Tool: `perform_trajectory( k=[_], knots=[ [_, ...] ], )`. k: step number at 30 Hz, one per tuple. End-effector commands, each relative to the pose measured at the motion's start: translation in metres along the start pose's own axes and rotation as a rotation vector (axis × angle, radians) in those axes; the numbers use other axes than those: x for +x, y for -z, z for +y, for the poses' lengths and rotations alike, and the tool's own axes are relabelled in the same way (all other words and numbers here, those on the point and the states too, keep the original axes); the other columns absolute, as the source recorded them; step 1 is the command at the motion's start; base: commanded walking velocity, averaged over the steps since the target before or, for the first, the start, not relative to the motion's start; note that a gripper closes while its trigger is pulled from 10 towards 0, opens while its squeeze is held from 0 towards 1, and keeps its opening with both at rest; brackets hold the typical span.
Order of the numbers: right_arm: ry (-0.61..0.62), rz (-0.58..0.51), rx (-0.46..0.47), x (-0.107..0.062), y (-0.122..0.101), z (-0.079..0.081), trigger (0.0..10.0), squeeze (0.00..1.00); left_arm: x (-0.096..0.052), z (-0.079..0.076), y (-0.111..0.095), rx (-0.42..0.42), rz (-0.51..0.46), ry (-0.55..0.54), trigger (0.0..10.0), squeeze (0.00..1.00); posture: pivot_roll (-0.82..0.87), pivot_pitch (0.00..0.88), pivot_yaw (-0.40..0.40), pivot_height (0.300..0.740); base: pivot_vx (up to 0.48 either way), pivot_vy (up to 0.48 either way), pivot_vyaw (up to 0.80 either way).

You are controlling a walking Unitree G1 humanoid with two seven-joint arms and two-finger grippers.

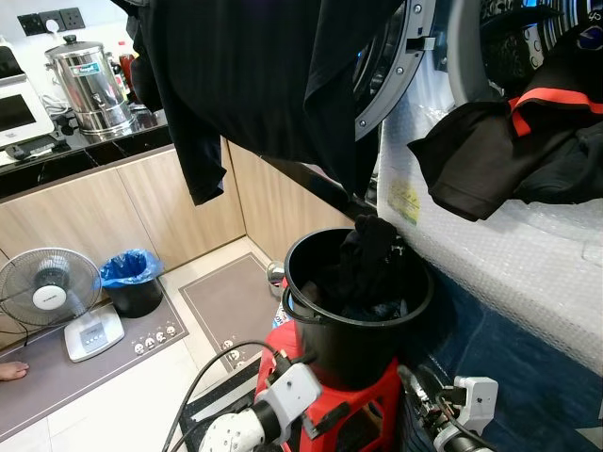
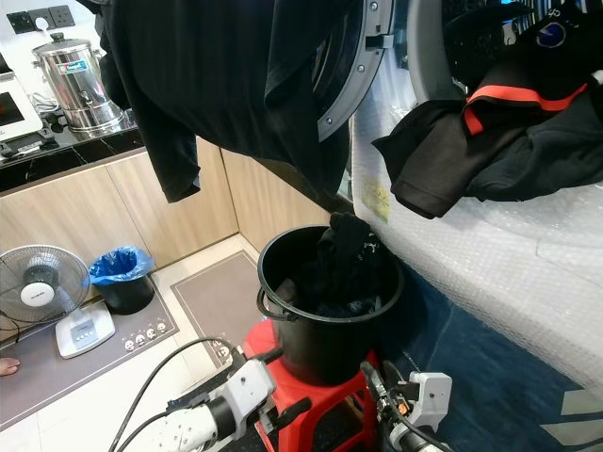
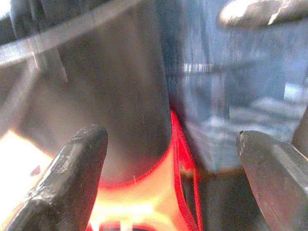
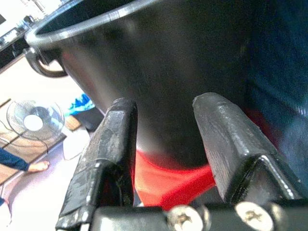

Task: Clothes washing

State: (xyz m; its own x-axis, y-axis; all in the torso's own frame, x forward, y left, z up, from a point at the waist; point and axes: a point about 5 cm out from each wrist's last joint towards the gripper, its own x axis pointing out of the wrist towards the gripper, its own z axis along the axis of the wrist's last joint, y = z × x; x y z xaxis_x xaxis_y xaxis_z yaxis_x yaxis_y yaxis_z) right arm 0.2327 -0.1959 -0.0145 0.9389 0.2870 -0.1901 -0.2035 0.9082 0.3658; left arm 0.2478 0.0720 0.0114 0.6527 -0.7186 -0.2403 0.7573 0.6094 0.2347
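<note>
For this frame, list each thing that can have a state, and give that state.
washer door: open
black bucket: upright on red stool, holding dark clothes
black and red garment: hanging out of the drum
left gripper: fingers open, empty
right gripper: fingers open, empty
small bin: blue liner fitted

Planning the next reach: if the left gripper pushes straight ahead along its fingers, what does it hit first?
Most likely the black bucket wall, just above the red stool it stands on. The open left gripper faces it close up, though blur makes depth uncertain.
</note>
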Motion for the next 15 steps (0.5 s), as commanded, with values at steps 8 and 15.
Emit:
perform_trajectory(
  k=[8, 15],
  knots=[
    [0.057, 0.073, -0.007, -0.006, 0.015, -0.004, 10.0, 0.00, -0.013, -0.003, 0.036, -0.053, 0.182, -0.066, 10.0, 0.00, -0.08, 0.000, 0.079, 0.740, 0.000, 0.000, 0.00],
    [0.159, 0.153, -0.030, -0.018, 0.029, -0.013, 10.0, 0.00, -0.028, 0.001, 0.062, -0.140, 0.334, -0.171, 10.0, 0.00, -0.08, 0.000, 0.077, 0.740, 0.000, 0.000, 0.00]
  ],
)
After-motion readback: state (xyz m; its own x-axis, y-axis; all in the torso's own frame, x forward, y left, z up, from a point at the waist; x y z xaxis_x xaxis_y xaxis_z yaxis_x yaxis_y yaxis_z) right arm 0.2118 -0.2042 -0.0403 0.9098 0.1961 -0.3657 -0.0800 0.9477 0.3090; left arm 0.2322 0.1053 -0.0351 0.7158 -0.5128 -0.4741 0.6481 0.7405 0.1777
